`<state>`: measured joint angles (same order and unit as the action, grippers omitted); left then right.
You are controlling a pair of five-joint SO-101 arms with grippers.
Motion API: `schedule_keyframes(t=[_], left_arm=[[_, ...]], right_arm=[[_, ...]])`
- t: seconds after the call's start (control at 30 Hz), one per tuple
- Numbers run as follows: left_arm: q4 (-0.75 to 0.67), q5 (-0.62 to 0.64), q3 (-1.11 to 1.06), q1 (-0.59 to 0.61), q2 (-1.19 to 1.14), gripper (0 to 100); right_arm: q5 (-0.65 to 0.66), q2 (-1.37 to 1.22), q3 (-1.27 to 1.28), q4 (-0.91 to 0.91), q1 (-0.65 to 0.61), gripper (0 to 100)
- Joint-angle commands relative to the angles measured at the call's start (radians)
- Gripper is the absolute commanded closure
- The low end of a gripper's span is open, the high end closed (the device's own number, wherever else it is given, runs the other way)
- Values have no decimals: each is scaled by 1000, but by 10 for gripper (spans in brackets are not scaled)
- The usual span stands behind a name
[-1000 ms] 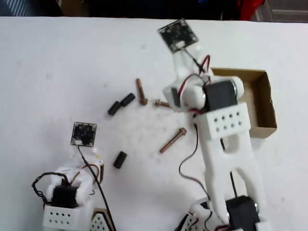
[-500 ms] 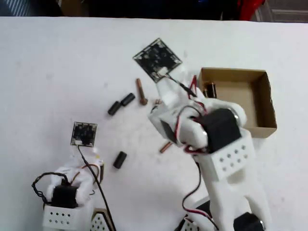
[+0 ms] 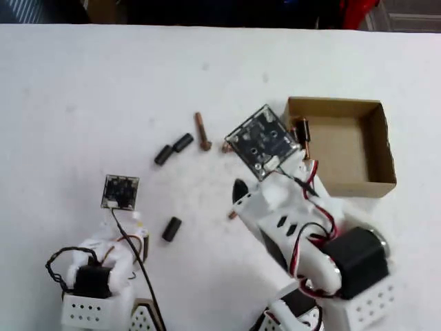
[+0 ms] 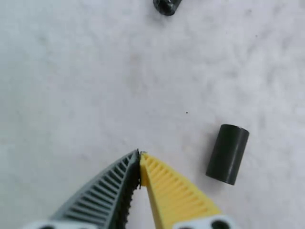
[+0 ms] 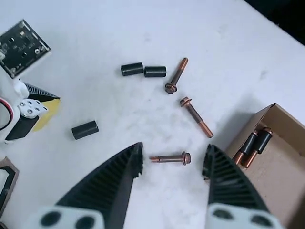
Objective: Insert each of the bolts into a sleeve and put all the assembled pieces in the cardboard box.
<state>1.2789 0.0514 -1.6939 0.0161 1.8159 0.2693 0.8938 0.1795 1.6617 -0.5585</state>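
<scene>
right gripper, drawn back from the cardboard box over the last second, fingers spread above a loose bolt on the worktop – likely the next pick. two assembled pieces lie in the box – three bolts remain loose. left gripper clenched, empty, beside a sleeve.

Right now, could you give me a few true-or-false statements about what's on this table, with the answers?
1. Three copper-coloured metal bolts lie loose on the white table. True.
2. The brown cardboard box is empty. False: two assembled pieces lie inside.
3. The left arm's fingers are shut. True.
4. The right arm's fingers clamp a bolt. False: they are open, above a bolt lying on the table.
5. Three black cylindrical sleeves lie on the table without bolts. True.
</scene>
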Motion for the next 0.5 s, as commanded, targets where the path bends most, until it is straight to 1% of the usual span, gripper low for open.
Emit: schedule_keyframes(t=[0.0, 0.23, 0.47], left_arm=[[5, -11, 0, 10, 7, 977], [6, -11, 0, 19, 7, 977], [6, -11, 0, 156, 7, 977]], right_arm=[[12, 33, 115, -64, -2, 807], [12, 42, 408, -272, -5, 807], [15, 35, 595, -450, -8, 807]])
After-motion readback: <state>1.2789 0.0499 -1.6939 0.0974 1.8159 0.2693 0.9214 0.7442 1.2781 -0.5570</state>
